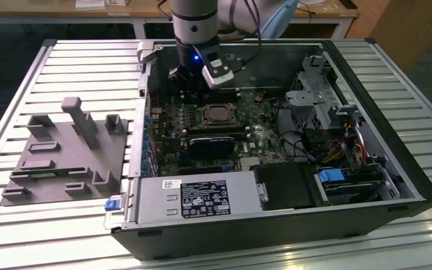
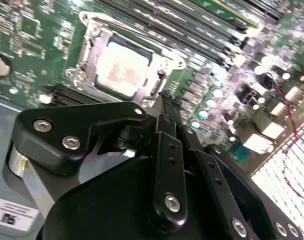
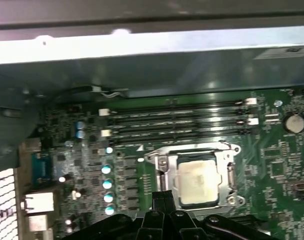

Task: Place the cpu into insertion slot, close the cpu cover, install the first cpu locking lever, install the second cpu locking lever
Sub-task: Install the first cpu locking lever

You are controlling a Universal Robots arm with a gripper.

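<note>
The cpu (image 3: 197, 182) lies flat in the insertion slot (image 1: 217, 107), shiny grey side up. It is square, so no side is longer than the others. Its edges run in line with the edges of the slot. The cpu cover (image 3: 223, 160) is down on it like a picture frame, and the cpu shows through the big window.

The gripper (image 2: 167, 100) is close to one corner of the slot, on the side toward the rear ports. Its two black fingers (image 2: 164, 145) look pressed together, and I see nothing held between them. I cannot tell if the tips touch the board.

The memory slots are long, dark lines that run along two opposite sides of the cpu cover. A small round battery (image 3: 293, 122) sits on the green board, well apart from the slot.

In the exterior view, a black heatsink block (image 1: 212, 143) lies on the board just on the near side of the slot. All of this is inside the open computer case (image 1: 396, 185). A grey power box (image 1: 193, 199) fills the near side of the case. A grey holder tray (image 1: 58, 163) sits on the table (image 1: 66, 67) at the exterior view's left.
</note>
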